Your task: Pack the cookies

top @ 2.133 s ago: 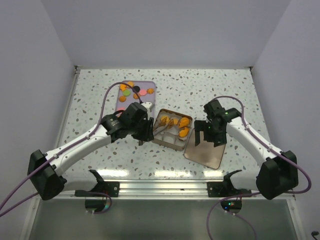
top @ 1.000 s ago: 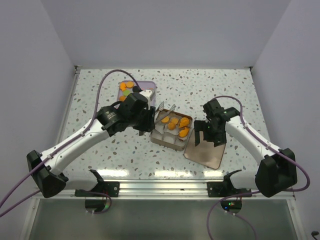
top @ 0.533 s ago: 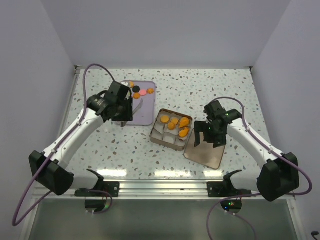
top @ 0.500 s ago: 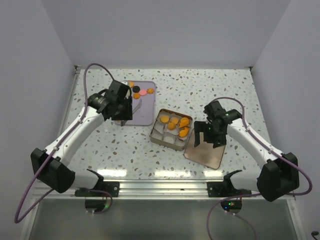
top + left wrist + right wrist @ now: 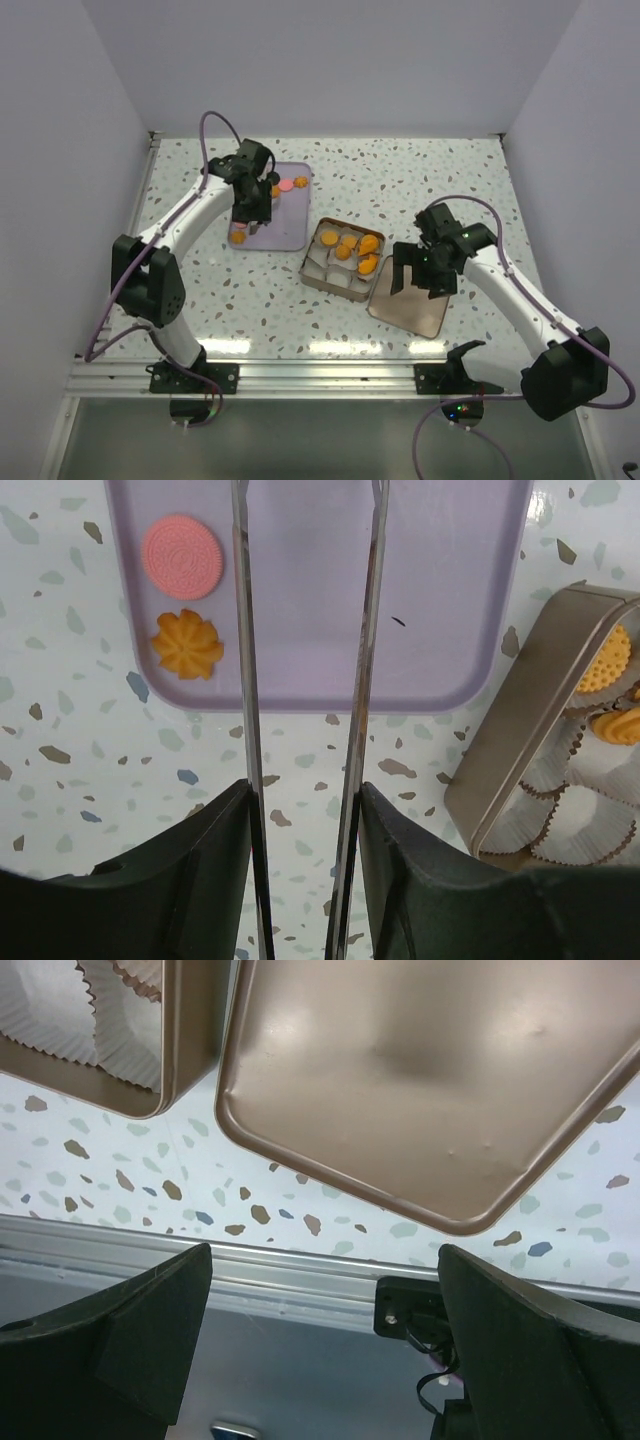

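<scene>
**Left gripper over the tray, right gripper over the lid**

We find the cookies (image 5: 368, 244) in two places. Several orange ones lie in the far half of the open tin (image 5: 505, 745), which stands near the middle of the table (image 5: 450, 180). White paper cups (image 5: 590, 820) line the tin's near half. The other cookies lie on the lilac tray (image 5: 450, 600), just left of the tin. A pink round (image 5: 181, 557) and an orange star shape (image 5: 186, 645) sit close together near the tray's near left corner. A short row of orange and pink ones sits at its far edge.

The left gripper (image 5: 305, 510) hangs over the tray. Its two long, thin fingers (image 5: 243, 630) run parallel with a moderate gap, and we see nothing between them. Their tips run out of the top of the left wrist view. The pink round and the star shape lie left of the fingers, apart from them.

The right gripper (image 5: 421, 283) hovers over the lid (image 5: 420, 1090), which lies flat against the tin's near right side. Its jaws stand wide apart and hold nothing.
</scene>
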Controlling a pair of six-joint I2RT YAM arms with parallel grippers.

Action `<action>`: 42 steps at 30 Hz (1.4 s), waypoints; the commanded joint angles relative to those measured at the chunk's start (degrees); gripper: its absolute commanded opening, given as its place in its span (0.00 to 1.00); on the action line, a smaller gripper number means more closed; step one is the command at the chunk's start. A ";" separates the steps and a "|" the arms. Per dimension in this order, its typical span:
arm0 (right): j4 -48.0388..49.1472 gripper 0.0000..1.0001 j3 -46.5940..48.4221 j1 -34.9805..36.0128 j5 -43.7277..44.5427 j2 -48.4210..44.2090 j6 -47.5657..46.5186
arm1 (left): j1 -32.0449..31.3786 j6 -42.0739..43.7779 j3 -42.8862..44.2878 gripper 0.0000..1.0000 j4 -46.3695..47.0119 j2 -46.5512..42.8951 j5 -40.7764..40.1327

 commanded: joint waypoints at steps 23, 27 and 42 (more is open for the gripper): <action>-6.20 0.99 3.25 -0.11 4.07 -2.51 4.04 | 3.19 4.41 7.69 0.40 3.00 8.64 4.43; -6.03 0.99 1.94 -0.11 3.98 -3.39 6.32 | 3.37 5.55 8.75 0.30 2.65 7.94 5.66; -0.58 0.99 2.11 -0.11 3.99 1.09 6.25 | 3.37 6.26 1.90 0.28 3.79 -7.78 11.72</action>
